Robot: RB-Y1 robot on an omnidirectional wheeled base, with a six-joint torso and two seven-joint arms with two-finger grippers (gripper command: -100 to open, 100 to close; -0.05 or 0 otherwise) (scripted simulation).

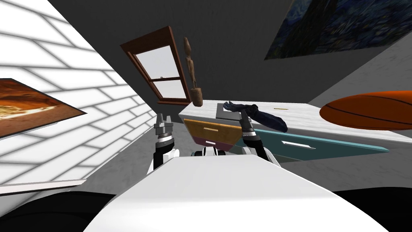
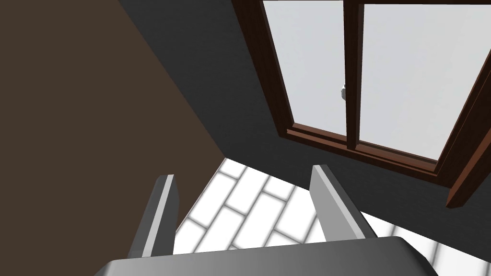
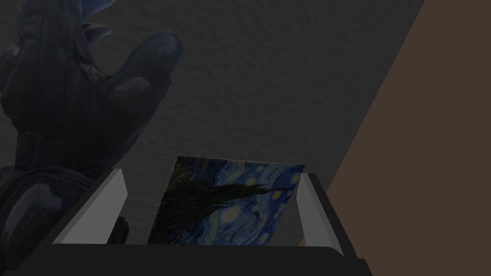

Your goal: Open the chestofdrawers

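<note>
The chest of drawers point(image 1: 305, 117) stands just ahead of me, with a pale marbled top and coloured fronts. Its yellow-brown drawer point(image 1: 213, 131) carries a white handle point(image 1: 211, 129) and is about flush with the teal drawer point(image 1: 318, 147) beside it; a maroon front point(image 1: 209, 143) sits below. My right gripper point(image 1: 244, 114) point(image 3: 212, 176) points upward in front of the chest's edge, open and holding nothing. A dark blue glove point(image 1: 263, 117) point(image 3: 72, 96) lies on the top, close beside it. My left gripper point(image 1: 163, 119) point(image 2: 243, 175) is raised to the left of the chest, open.
On the chest's top lie a grey flat slab point(image 1: 226, 111), a thin yellow pencil point(image 1: 281, 108) and an orange basketball point(image 1: 370, 110). A wooden figure point(image 1: 193, 72) stands at its far left corner. A brown-framed window point(image 1: 161, 68) is behind, and a white brick wall point(image 1: 80, 121) on the left.
</note>
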